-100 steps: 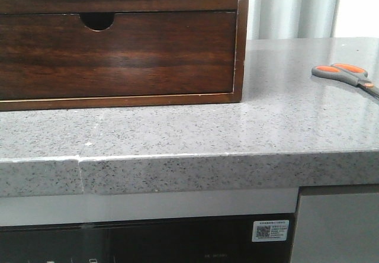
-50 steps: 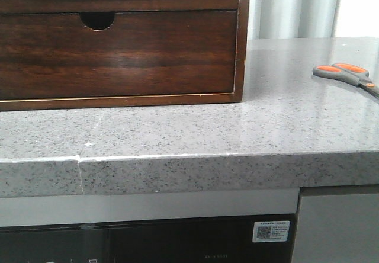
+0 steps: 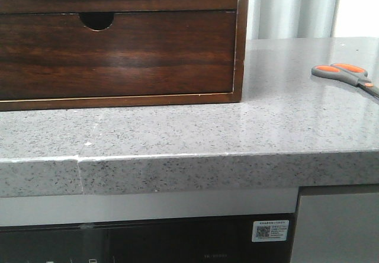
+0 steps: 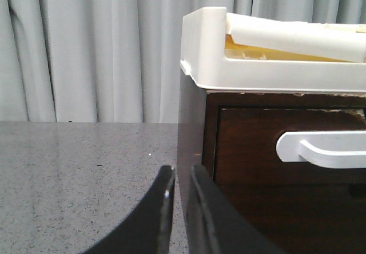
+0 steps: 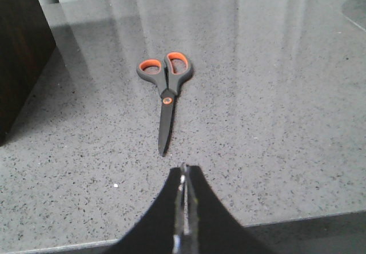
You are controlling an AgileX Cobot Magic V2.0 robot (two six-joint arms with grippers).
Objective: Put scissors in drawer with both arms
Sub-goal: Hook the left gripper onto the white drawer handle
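Two end effectors showed only in the wrist views: the left end effector (image 4: pixel 178 177) slightly parted and empty beside the cabinet (image 3: pixel 118 44), the right end effector (image 5: pixel 184 177) closed and empty. Scissors (image 5: pixel 166 88) lay flat on the tabletop (image 3: pixel 207 127), well right of the cabinet. A label (image 3: pixel 270 230) below was unreadable.

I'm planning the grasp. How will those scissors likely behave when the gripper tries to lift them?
The scissors lie flat and closed on the polished countertop, so they probably slide if nudged. They look stiff and light. Their low profile may make pinching awkward; the thicker orange loops seem easier to hold.
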